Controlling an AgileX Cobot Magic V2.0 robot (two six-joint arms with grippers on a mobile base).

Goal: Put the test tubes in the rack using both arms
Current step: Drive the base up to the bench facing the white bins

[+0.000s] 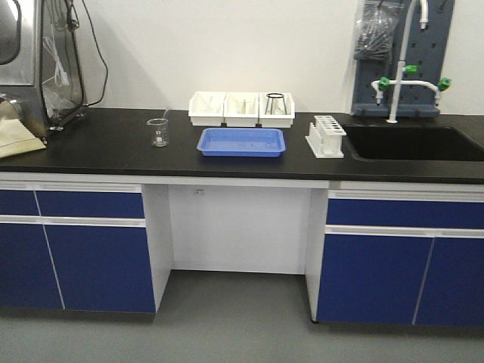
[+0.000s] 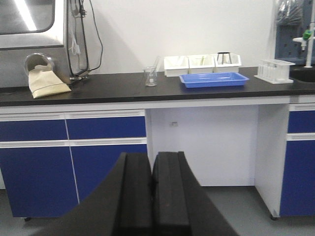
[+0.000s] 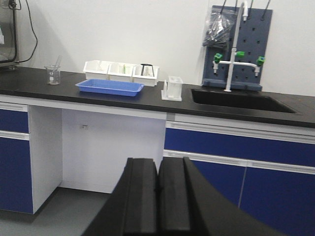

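Note:
The white rack (image 1: pixel 326 136) stands on the black counter (image 1: pixel 98 147) just left of the sink. It also shows in the left wrist view (image 2: pixel 274 70) and the right wrist view (image 3: pixel 173 88). I cannot make out any test tubes; what lies in the three white bins (image 1: pixel 242 110) is too small to tell. My left gripper (image 2: pixel 152 155) is shut and empty, low in front of the cabinets and far from the counter. My right gripper (image 3: pixel 158 161) is also shut and empty, low and far back. Neither arm shows in the front view.
A flat blue tray (image 1: pixel 242 142) lies in front of the bins. A clear beaker (image 1: pixel 158 132) stands to its left and a black wire stand (image 1: pixel 275 103) sits in the right bin. The sink (image 1: pixel 412 142) and faucet (image 1: pixel 397 72) are at the right. A steel cabinet (image 1: pixel 30 60) stands at far left.

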